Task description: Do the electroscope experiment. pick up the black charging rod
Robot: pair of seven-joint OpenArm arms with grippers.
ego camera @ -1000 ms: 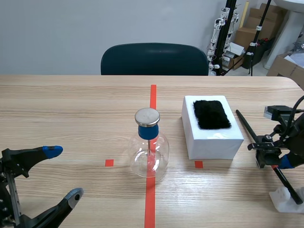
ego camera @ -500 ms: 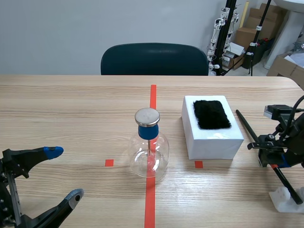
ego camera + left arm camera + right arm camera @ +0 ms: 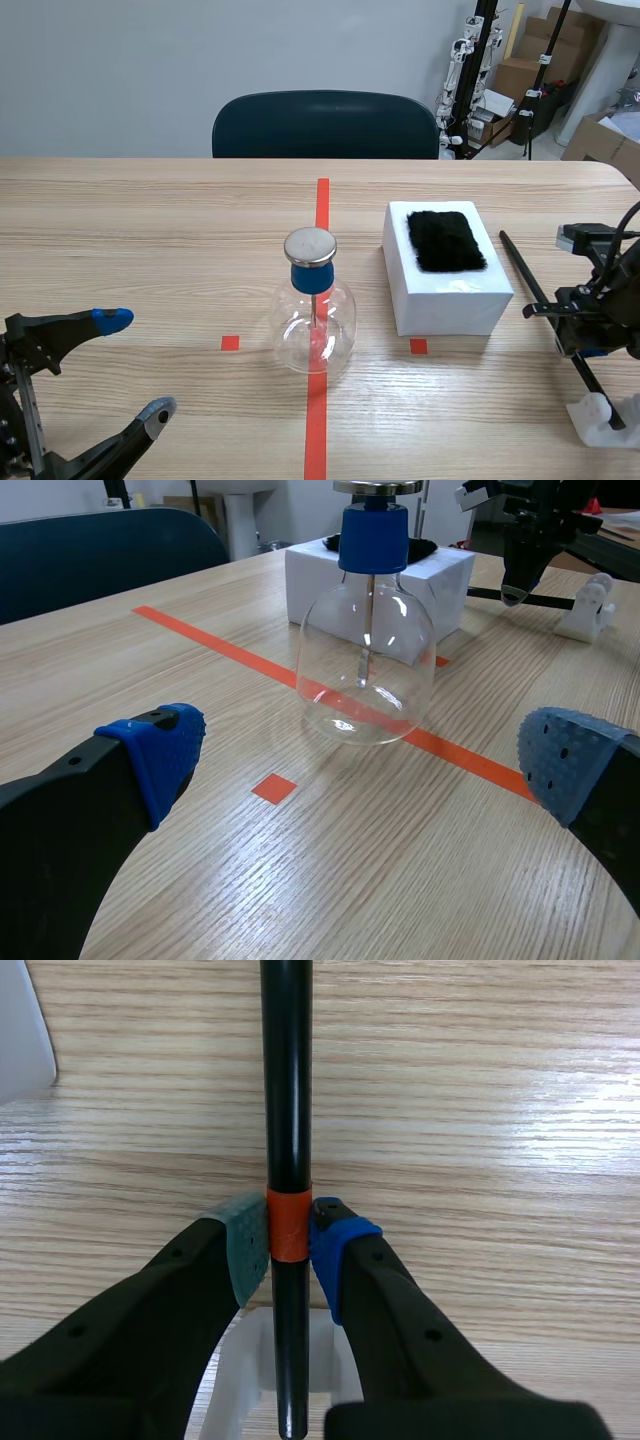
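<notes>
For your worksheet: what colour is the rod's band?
Orange-red band on the rod; right wrist view best.

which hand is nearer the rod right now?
Right. The right hand grips the rod at its orange band. The left hand is open, far off on the other side of the flask.

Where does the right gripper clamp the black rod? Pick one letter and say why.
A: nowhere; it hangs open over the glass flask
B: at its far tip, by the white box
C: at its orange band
C: in the right wrist view the right gripper has one pad on each side of the black rod, pressed right at the orange band.
</notes>
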